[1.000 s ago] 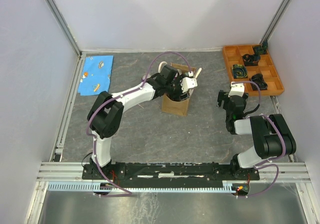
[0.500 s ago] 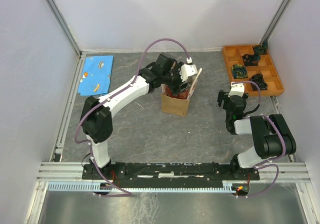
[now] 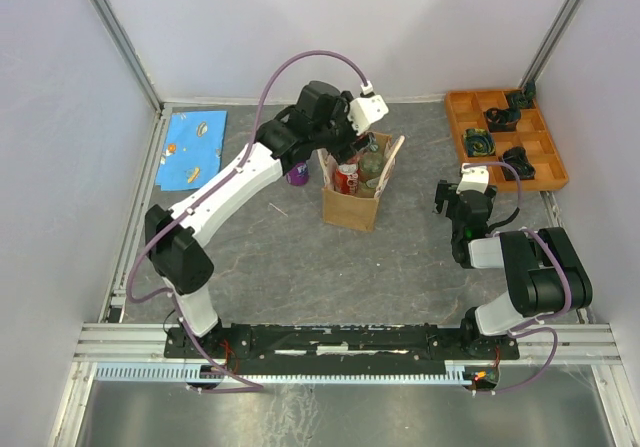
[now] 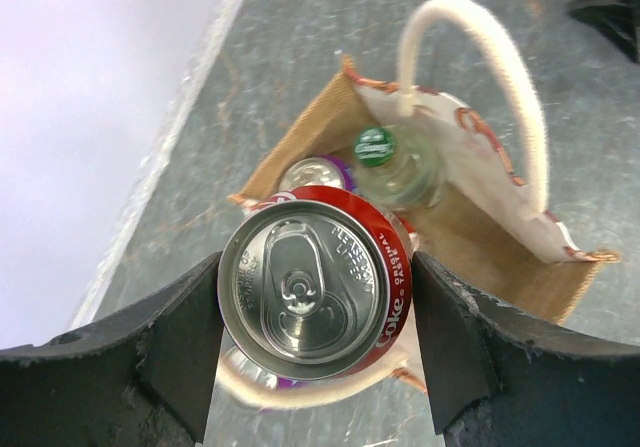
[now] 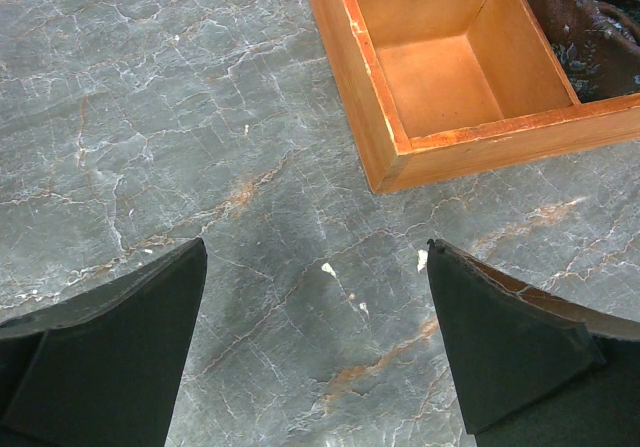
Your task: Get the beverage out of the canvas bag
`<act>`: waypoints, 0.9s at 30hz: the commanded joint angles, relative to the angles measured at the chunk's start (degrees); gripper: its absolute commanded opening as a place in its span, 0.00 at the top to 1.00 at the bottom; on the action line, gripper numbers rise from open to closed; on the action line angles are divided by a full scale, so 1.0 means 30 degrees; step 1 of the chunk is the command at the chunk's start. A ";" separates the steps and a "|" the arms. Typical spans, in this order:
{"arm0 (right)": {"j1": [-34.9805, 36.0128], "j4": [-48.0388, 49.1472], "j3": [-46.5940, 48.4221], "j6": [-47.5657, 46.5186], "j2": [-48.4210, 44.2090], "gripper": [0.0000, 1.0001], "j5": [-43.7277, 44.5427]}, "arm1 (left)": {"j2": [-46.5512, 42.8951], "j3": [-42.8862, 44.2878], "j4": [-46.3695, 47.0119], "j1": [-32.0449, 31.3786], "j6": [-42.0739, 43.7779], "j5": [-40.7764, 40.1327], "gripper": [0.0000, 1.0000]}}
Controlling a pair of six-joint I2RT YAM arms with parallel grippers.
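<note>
The tan canvas bag [image 3: 350, 207] stands upright mid-table, with cream loop handles [image 4: 520, 117]. My left gripper [image 3: 346, 170] is shut on a red Coke can [image 3: 347, 179], gripping its sides [image 4: 315, 297] and holding it upright just above the bag's open mouth [image 4: 470, 237]. Inside the bag I see a green-capped bottle [image 4: 385, 157] and a purple-rimmed can top [image 4: 312, 173]. My right gripper [image 3: 450, 199] is open and empty, low over the bare table [image 5: 315, 267], to the right of the bag.
A purple can [image 3: 297, 173] stands on the table just left of the bag. An orange compartment tray [image 3: 462, 127] with dark items sits at the back right, its corner near my right gripper [image 5: 385, 167]. A blue cloth [image 3: 193, 147] lies back left.
My left arm has risen and drawn back from inside the bag, bringing the Coke can up to the bag's mouth. The purple can beside the bag is now uncovered. The right arm is still.
</note>
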 commanded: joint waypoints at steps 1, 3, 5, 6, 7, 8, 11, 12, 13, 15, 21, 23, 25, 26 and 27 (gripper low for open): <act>-0.0063 0.0593 0.0331 0.0129 -0.0223 0.01 0.0094 | -0.2485 0.2139 0.0702 -0.0044 -0.0727 -0.3778 0.97; -0.0062 0.0605 0.0331 0.0140 -0.0248 0.01 0.0087 | -0.3116 0.2061 0.0903 -0.0046 -0.0792 -0.5092 0.97; -0.0063 0.0603 0.0331 0.0117 -0.0239 0.01 0.0094 | -0.3666 0.2002 0.1047 -0.0046 -0.0827 -0.6684 0.97; -0.0061 0.0602 0.0327 0.0124 -0.0236 0.01 0.0094 | -0.3896 0.1971 0.1079 -0.0046 -0.0830 -0.7674 0.97; -0.0061 0.0609 0.0331 0.0140 -0.0239 0.01 0.0079 | -0.4123 0.1897 0.1086 -0.0020 -0.0805 -0.8563 0.97; -0.0061 0.0595 0.0327 0.0120 -0.0232 0.01 0.0089 | -0.4371 0.1778 0.1161 0.0008 -0.0791 -0.9312 0.97; -0.0061 0.0595 0.0331 0.0131 -0.0231 0.01 0.0094 | -0.5060 0.1265 0.1313 0.0457 -0.1257 -1.0656 0.97; -0.0069 0.0608 0.0338 0.0137 -0.0242 0.01 0.0094 | -0.5260 0.1055 0.1310 0.0844 -0.1726 -1.0694 0.97; -0.0062 0.0602 0.0331 0.0125 -0.0224 0.01 0.0090 | -0.5643 0.0787 0.1359 0.1542 -0.2246 -1.0475 0.97; -0.0077 0.0591 0.0320 0.0138 -0.0225 0.01 0.0094 | -0.6383 -0.0378 0.1768 0.2615 -0.3385 -1.0053 0.97; -0.0066 0.0587 0.0329 0.0116 -0.0231 0.01 0.0094 | -0.8185 -0.3809 0.2832 0.4947 -0.5488 -0.9903 0.97; -0.0081 0.0602 0.0312 0.0138 -0.0228 0.01 0.0094 | -0.8514 -0.5375 0.3291 0.5459 -0.6357 -0.9901 0.97; -0.0062 0.0588 0.0331 0.0118 -0.0226 0.01 0.0094 | -0.8953 -0.7310 0.4284 0.5741 -0.7220 -0.9626 0.97; -0.0083 0.0603 0.0324 0.0099 -0.0238 0.01 0.0094 | -0.9388 -0.8495 0.5557 0.5842 -0.7613 -0.9470 0.97; -0.0064 0.0587 0.0330 0.0111 -0.0228 0.01 0.0094 | -0.9705 -0.9632 0.6568 0.5927 -0.8025 -0.9389 0.97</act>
